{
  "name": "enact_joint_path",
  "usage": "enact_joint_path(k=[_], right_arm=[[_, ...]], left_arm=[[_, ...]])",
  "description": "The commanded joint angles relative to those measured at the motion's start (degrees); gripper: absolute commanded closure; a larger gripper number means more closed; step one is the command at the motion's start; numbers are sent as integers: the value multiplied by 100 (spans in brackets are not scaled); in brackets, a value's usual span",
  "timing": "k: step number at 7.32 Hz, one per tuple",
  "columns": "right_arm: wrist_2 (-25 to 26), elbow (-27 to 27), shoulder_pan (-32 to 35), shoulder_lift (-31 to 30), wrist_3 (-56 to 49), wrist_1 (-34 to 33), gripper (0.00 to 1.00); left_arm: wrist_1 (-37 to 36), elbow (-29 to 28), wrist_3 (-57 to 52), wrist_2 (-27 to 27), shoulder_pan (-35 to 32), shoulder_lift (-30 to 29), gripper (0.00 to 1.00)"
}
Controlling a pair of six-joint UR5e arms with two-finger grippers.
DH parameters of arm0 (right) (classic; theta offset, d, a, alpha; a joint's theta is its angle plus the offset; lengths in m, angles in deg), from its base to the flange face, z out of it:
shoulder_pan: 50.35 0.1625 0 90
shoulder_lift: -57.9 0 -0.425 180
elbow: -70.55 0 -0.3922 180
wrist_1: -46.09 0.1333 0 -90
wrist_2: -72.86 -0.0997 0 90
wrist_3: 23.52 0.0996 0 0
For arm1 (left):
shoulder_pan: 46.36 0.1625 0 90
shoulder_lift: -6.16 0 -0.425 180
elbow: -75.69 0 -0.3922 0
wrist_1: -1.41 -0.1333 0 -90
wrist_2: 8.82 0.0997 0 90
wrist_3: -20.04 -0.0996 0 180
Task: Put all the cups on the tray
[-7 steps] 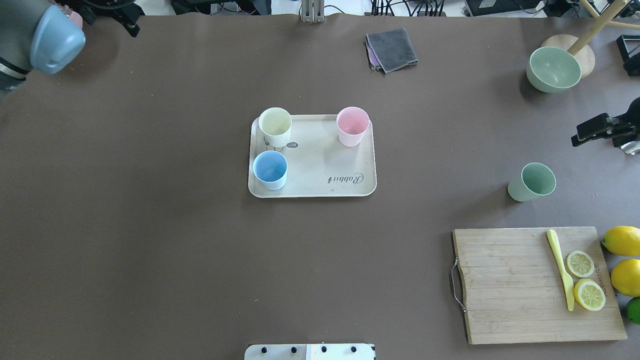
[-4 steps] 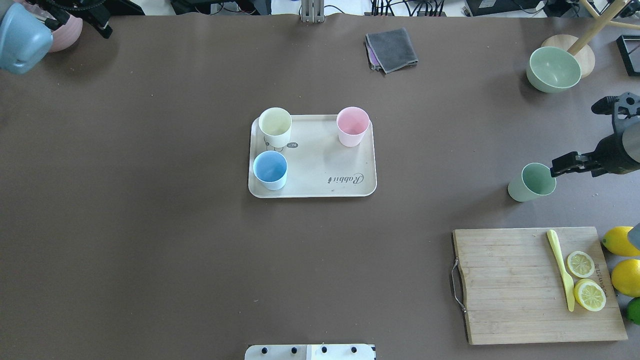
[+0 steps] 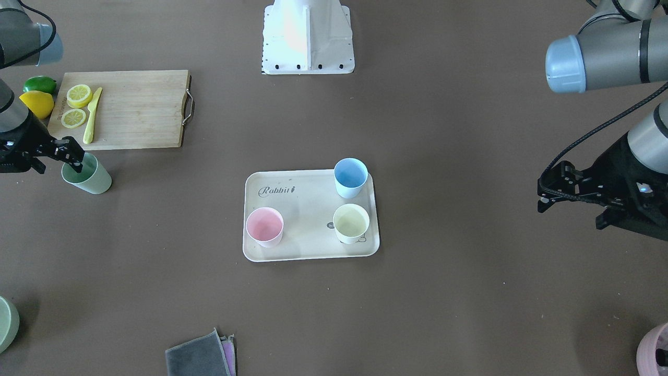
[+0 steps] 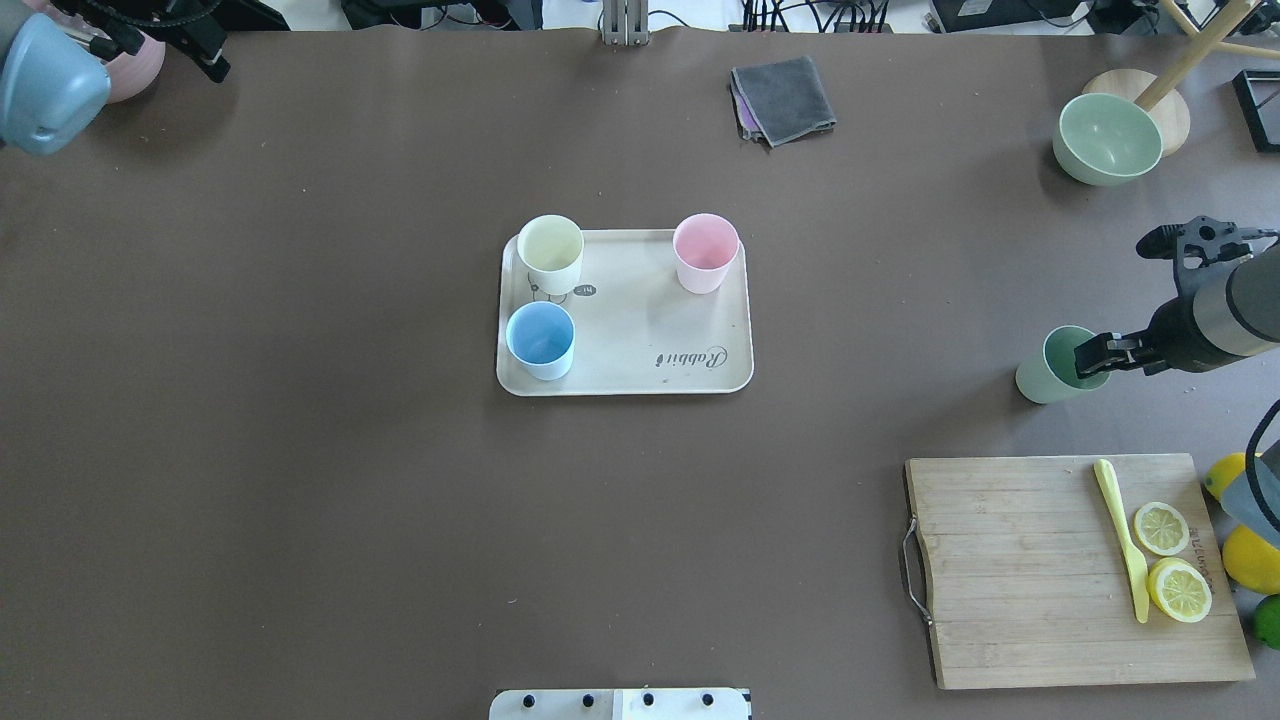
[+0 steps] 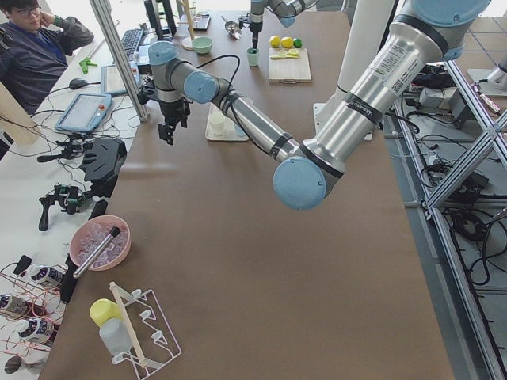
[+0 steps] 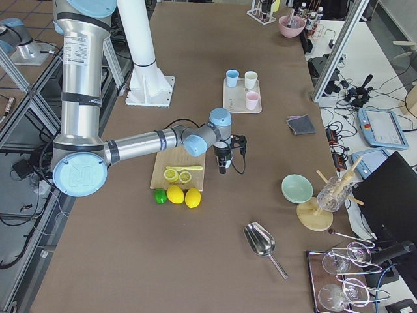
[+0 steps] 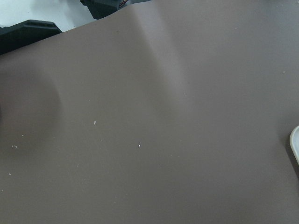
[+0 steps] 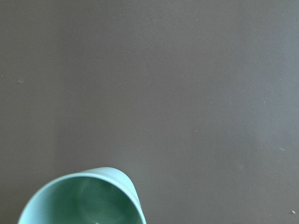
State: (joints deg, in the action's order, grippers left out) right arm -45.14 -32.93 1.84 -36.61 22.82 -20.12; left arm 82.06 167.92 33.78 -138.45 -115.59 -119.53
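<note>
The cream tray (image 4: pixel 640 330) lies mid-table, also in the front view (image 3: pixel 308 230). On it stand the pale yellow cup (image 4: pixel 550 243), the pink cup (image 4: pixel 706 243) and the light blue cup (image 4: pixel 540 335). The sage green cup (image 4: pixel 1045 375) stands upright on the table far to the right, off the tray. My right gripper (image 4: pixel 1112 357) is open at this cup's rim, one finger over its mouth. The cup's rim shows at the bottom of the right wrist view (image 8: pixel 84 200). My left gripper (image 3: pixel 541 197) is open and empty, far out to the left of the tray.
A wooden cutting board (image 4: pixel 1010 560) with lemon slices and a yellow knife lies near the green cup. Whole lemons (image 4: pixel 1250 555) lie at the right edge. A green bowl (image 4: pixel 1107 138), a grey cloth (image 4: pixel 783 98) and a pink bowl (image 4: pixel 135 65) sit along the far side.
My right gripper has come down and leftward onto the green cup's rim. My left arm has drawn back to the far left corner. The cups have not moved.
</note>
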Motion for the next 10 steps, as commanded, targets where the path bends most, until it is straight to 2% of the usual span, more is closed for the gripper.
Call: enact_joint_path(k=[1, 3, 5, 7, 8, 9, 10], right_arm=[[5, 39, -86, 169, 6, -7, 100], [-30, 153, -200, 738, 111, -15, 100], [-48, 170, -515, 1493, 942, -121, 100], [83, 162, -945, 2712, 1857, -1099, 100], [380, 205, -1226, 3215, 2174, -1523, 100], [566, 397, -1412, 3568, 2438, -1605, 100], [681, 808, -1509, 3954, 2580, -1589, 100]], left_arm=[[12, -3, 6, 0, 15, 0, 2], [12, -11, 6, 0, 67, 0, 2], [12, -29, 6, 0, 102, 9, 2], [21, -64, -2, 0, 138, 9, 2], [21, -73, 6, 0, 147, 9, 2], [21, -73, 6, 0, 147, 44, 2], [143, -64, 6, 0, 173, 149, 2]])
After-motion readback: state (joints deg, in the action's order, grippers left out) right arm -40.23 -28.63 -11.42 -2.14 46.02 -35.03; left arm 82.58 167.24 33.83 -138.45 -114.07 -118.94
